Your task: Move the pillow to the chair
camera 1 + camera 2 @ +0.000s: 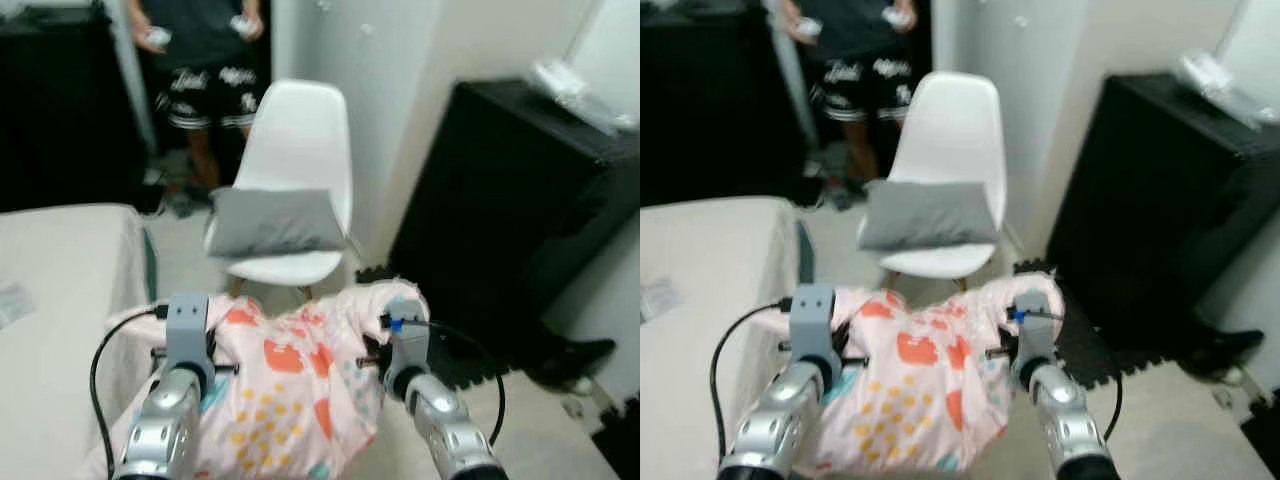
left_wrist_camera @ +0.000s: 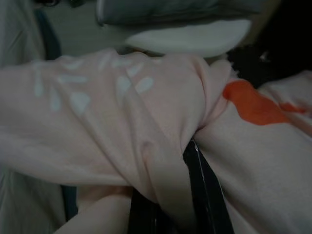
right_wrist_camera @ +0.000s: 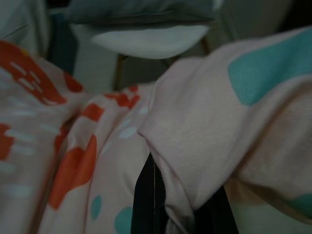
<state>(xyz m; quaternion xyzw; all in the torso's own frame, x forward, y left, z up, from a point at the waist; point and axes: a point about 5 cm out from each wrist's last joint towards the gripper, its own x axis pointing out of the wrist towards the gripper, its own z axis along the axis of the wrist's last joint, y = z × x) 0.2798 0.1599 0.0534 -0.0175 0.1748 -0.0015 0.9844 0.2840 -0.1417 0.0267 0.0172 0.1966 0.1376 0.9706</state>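
Surroundings: a white chair [image 1: 300, 150] stands ahead against the far wall, with a grey cushion [image 1: 272, 222] lying across its seat. A black cabinet [image 1: 500, 200] stands to the right, and a bed [image 1: 60, 290] with a pale cover lies to the left. A person [image 1: 205, 60] in dark printed shorts stands beyond the chair, holding small white objects in both hands.
Pillow: the grey cushion takes up most of the chair seat.
Writing: white print on the shorts, too blurred to read.
Cloth: the pink cloth [image 1: 290, 390], patterned with orange, yellow and teal shapes, hangs between the two arms, near the robot and short of the chair.
Left gripper [image 2: 170, 195]: black fingers pinch a fold at the cloth's left edge.
Right gripper [image 3: 161, 195]: black fingers pinch a fold at the cloth's right edge.
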